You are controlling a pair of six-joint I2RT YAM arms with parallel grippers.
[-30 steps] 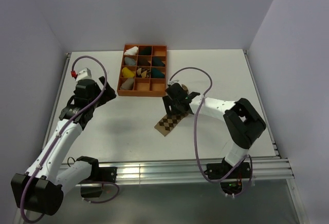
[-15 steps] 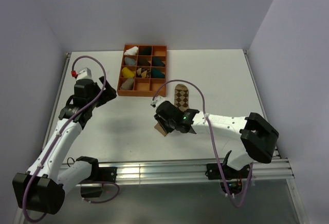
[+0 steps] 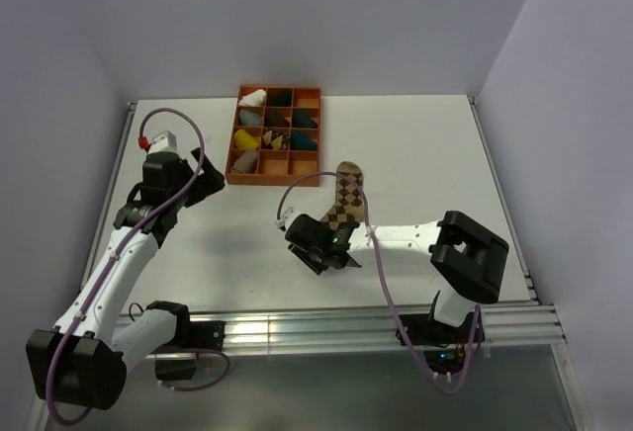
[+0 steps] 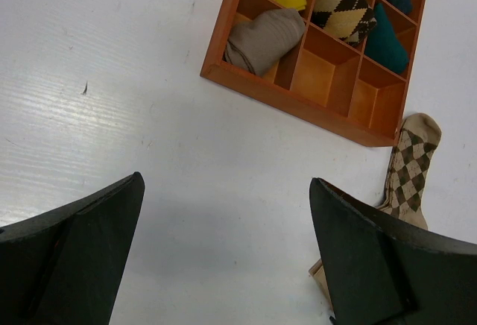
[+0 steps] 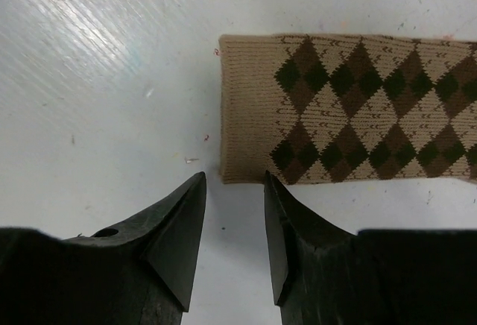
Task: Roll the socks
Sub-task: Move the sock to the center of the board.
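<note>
Tan argyle sock [image 5: 350,109] lies flat just beyond the right jaws.

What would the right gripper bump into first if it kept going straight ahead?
The argyle sock. The right gripper points its open fingers at the sock's tan cuff edge, lying flat just ahead. It may also be angled down toward the table, so it could touch that first; depth is hard to judge.

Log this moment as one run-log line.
left gripper: open, empty | right gripper: open, empty, tips just short of cuff end | argyle sock: flat, unrolled
</note>
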